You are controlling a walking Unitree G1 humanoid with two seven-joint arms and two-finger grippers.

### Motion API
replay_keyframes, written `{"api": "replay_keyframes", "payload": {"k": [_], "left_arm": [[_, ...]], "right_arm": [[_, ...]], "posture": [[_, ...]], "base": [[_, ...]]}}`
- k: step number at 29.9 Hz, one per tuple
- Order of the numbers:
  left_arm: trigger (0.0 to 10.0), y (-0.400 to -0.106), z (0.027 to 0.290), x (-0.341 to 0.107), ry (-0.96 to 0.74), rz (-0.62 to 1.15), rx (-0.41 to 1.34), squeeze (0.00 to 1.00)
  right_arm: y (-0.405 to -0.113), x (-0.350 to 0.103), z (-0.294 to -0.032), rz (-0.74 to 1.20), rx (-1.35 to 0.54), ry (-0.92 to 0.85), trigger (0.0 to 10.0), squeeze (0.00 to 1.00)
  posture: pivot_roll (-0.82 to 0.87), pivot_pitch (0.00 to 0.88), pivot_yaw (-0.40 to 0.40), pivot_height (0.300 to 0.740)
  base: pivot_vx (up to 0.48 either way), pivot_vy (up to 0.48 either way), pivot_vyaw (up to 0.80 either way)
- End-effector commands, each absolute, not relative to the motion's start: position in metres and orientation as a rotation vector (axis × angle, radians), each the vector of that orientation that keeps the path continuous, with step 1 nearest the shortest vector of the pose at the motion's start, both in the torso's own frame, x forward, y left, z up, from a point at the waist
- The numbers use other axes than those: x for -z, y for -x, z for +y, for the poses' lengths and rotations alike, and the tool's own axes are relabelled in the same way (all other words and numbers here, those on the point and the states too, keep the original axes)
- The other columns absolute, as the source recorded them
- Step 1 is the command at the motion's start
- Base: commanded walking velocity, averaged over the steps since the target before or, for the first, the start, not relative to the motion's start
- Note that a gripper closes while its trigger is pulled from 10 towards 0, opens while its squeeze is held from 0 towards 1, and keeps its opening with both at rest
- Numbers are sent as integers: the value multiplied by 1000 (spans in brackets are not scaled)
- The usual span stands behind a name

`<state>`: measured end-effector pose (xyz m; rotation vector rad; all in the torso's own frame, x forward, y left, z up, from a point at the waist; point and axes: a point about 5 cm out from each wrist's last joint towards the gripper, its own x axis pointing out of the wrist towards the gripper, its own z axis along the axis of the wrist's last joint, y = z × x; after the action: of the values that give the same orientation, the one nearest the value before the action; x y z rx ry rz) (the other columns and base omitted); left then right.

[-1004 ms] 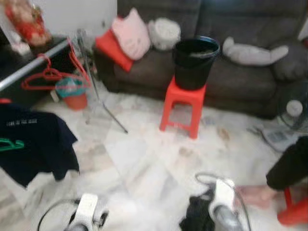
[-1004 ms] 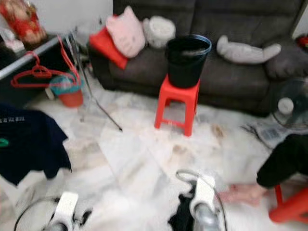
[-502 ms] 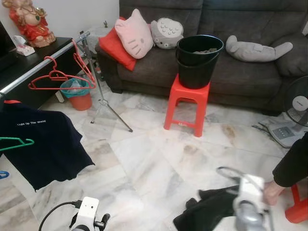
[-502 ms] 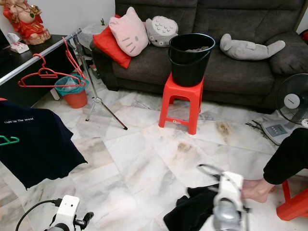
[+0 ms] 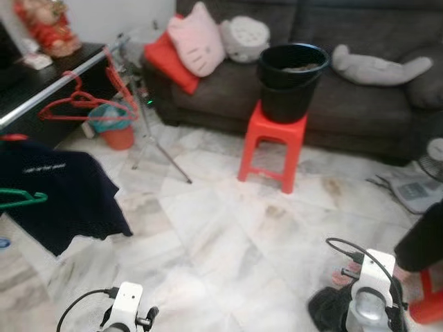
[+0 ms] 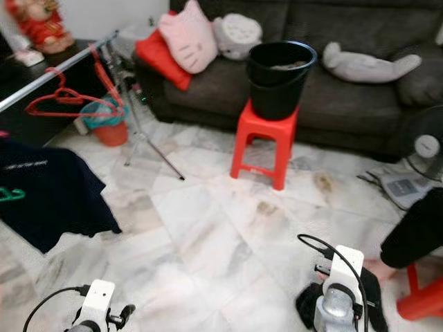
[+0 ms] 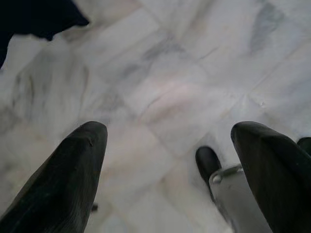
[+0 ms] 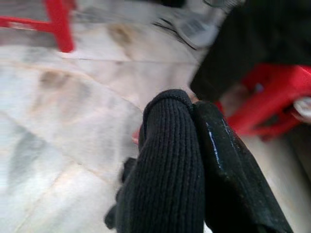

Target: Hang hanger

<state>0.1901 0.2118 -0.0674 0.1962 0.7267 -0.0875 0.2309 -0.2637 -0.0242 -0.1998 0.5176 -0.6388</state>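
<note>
Lettering on hanging navy shirt (image 5: 62, 197) too blurred to read.

Bucket (image 5: 291, 79) on stool (image 5: 273, 142) before sofa (image 5: 360, 104) — rack (image 5: 52, 90) left.

a home living room: dark sofa (image 5: 360, 104) with cushions (image 5: 197, 38), marble floor (image 5: 221, 235), clothes rail (image 5: 55, 86) holding hangers (image 5: 69, 107).

Left gripper (image 7: 167, 160) hangs low, fingers spread (idle); right gripper (image 8: 194, 160) seems clamped together.
</note>
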Motion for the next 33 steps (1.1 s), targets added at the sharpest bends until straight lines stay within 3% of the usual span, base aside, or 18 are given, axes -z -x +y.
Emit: {"api": "replay_keyframes", "payload": {"k": [1, 33], "left_arm": [[10000, -183, 217, 71, -213, 762, 85, 0], [10000, -180, 217, 73, -216, 792, 76, 0]], "right_arm": [[-237, 19, -260, 479, 631, 199, 10000, 0], [-237, 20, -261, 479, 634, 194, 10000, 0]], "posture": [[-76, 0, 44, 740], [-78, 0, 45, 740]], "base": [[0, 0, 800], [0, 0, 800]]}}
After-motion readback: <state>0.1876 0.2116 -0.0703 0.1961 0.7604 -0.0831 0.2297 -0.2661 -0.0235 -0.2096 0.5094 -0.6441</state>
